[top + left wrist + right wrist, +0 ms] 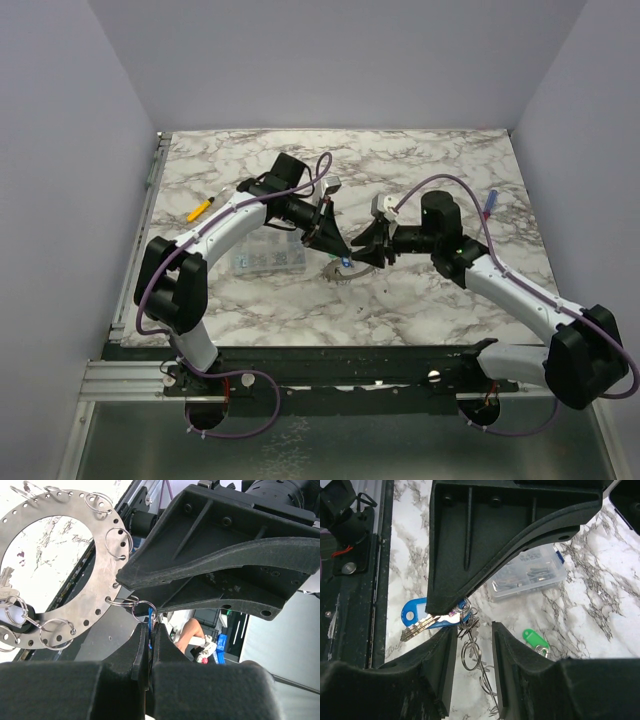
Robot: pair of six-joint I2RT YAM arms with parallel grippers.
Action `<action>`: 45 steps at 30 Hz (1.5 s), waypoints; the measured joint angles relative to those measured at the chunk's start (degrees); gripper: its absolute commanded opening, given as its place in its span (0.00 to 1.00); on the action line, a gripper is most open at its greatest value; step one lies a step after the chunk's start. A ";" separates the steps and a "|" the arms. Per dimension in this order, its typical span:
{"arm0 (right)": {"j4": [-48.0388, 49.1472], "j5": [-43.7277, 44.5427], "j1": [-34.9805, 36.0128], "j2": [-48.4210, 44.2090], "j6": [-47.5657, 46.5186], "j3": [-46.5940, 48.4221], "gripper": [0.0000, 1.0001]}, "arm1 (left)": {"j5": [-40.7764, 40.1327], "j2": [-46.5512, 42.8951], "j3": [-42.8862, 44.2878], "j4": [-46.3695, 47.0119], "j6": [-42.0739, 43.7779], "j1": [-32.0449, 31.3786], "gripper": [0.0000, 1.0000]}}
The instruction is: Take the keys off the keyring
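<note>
Left jaws pinch the blue key [413, 614]; half-open right jaws seemingly straddle its rings [470, 652].

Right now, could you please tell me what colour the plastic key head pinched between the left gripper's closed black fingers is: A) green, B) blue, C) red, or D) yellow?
B: the left gripper is shut on a blue plastic key head, seen as a blue sliver between its fingers, close to the large flat grey metal keyring.
</note>
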 measured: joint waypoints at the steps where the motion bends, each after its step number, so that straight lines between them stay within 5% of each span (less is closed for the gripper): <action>1: -0.26 0.39 0.13 0.24 -0.13 0.17 0.41 | 0.00 0.00 0.02 0.00 0.00 -0.04 0.00; 8: -1.86 1.95 1.18 1.20 -1.22 1.11 0.01 | -0.02 0.00 0.02 0.07 0.00 -0.17 0.00; 25: -1.95 10.51 1.55 -5.05 -11.45 4.07 0.01 | -1.01 0.00 4.02 1.53 -0.72 4.55 0.00; 33: -0.70 7.63 1.49 -3.34 -7.45 6.67 0.00 | -0.96 0.13 5.07 1.66 -0.39 4.57 0.00; 45: 29.70 -0.44 -1.51 0.31 15.28 -3.65 0.01 | -0.94 1.40 6.12 0.55 1.22 2.45 0.00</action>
